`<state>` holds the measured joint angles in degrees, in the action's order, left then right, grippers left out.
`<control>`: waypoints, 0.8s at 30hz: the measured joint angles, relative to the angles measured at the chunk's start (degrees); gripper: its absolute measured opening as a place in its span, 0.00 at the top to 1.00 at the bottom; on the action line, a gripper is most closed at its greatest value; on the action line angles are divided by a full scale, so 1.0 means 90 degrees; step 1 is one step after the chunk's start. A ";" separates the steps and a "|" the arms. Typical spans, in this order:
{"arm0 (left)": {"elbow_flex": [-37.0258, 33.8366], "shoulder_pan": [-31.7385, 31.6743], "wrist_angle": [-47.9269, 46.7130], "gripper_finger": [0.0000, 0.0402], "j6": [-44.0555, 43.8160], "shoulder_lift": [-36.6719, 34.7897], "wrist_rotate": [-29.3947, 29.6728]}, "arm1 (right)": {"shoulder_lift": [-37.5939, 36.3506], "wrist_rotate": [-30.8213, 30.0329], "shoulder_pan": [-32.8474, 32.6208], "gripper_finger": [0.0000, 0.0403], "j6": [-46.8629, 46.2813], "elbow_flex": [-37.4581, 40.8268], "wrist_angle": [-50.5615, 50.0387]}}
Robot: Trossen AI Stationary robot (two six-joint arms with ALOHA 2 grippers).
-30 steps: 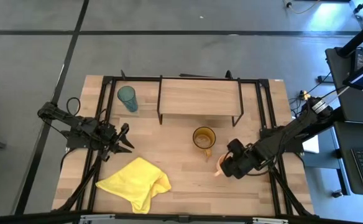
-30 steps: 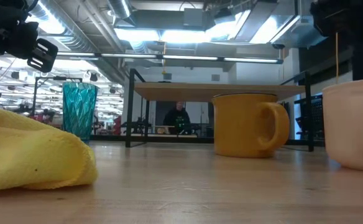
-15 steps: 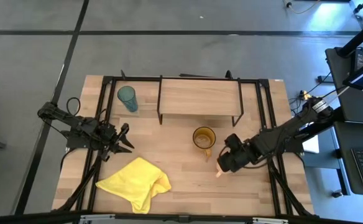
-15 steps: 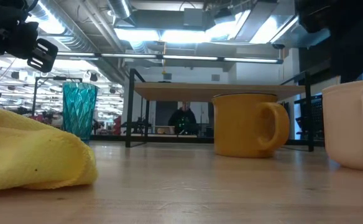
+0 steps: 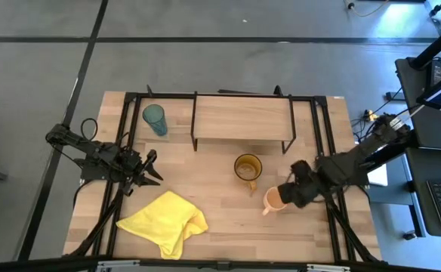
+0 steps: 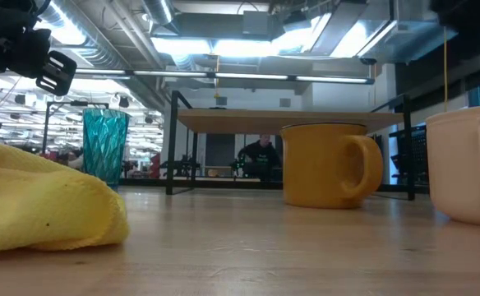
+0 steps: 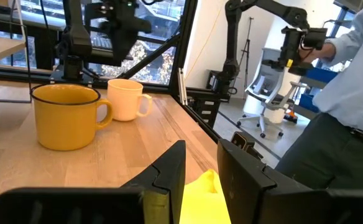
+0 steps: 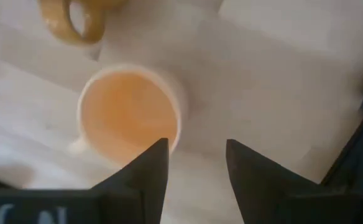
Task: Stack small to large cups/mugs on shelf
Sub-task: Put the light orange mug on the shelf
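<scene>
Wooden surface (image 5: 220, 219), ringed by a black metal frame (image 5: 127, 143), carries everything in the high view. At nine o'clock the left end effector (image 5: 149, 173) waits above the boards, fingers parted a moderate way and holding nothing. Toward seven o'clock lies a crumpled yellow cloth (image 5: 164, 221); at eleven o'clock stands the teal tumbler (image 5: 155, 119). The shelf (image 5: 242, 119) sits at twelve o'clock with nothing on it, so no stacking looks begun. Near centre stands the amber-yellow mug (image 5: 247, 168), and just toward four o'clock of it the pale-orange mug (image 5: 274, 200), upright. The right end effector (image 5: 296, 190) hovers at that mug's far side, fingers partly open and empty, one over the rim, seemingly lining up a rim grasp.
</scene>
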<state>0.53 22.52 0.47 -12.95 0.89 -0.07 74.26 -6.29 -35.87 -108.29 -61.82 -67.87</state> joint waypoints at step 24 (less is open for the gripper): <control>0.0001 0.0000 0.0000 0.78 0.0000 0.0000 -0.0001 | 0.1705 -0.0472 -0.0275 0.60 -0.2261 0.0024 0.1066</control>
<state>0.54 22.52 0.47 -12.95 0.89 -0.08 89.61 -10.54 -38.34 -128.64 -61.60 -58.27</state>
